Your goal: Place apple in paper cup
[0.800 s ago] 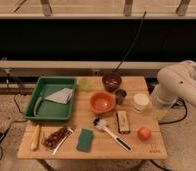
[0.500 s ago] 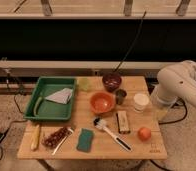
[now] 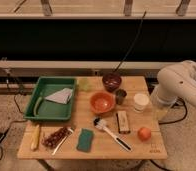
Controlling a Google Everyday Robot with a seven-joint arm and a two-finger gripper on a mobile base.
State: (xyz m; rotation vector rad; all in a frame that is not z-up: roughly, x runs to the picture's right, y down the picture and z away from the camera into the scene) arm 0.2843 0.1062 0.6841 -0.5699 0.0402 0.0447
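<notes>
A: Where is the end effector (image 3: pixel 160 104) sitting?

B: It's hanging at the low end of the white arm (image 3: pixel 182 85), just off the right edge of the tabletop (image 3: pixel 156 148), right of the paper cup (image 3: pixel 141 101). It's standing released and is carrying nothing.

A: And the apple (image 3: pixel 144 133)?

B: It's lying on the tabletop near the front right corner, in front of the paper cup and apart from it. Nothing is touching it.

A: Is the cup standing up?

B: Yes, it's standing upright with its mouth facing up, near the right edge. A dark metal cup (image 3: pixel 121 96) is sitting just to its left, and the orange bowl (image 3: pixel 102 102) is sitting left of that.

A: What's crowding the apple?

B: A brown block (image 3: pixel 123 121) is lying to its left, and a brush (image 3: pixel 111 134) is lying diagonally beyond that. Neither is touching it.

A: What about the rest of the tabletop?

B: A dark red bowl (image 3: pixel 111 81) and a yellow-green cup (image 3: pixel 83 83) are sitting at the back. A green tray (image 3: pixel 53 79) is taking up the left side, with a grey cloth (image 3: pixel 60 95) lying in it. A green sponge (image 3: pixel 84 139) and a banana (image 3: pixel 35 136) are lying along the front.
</notes>
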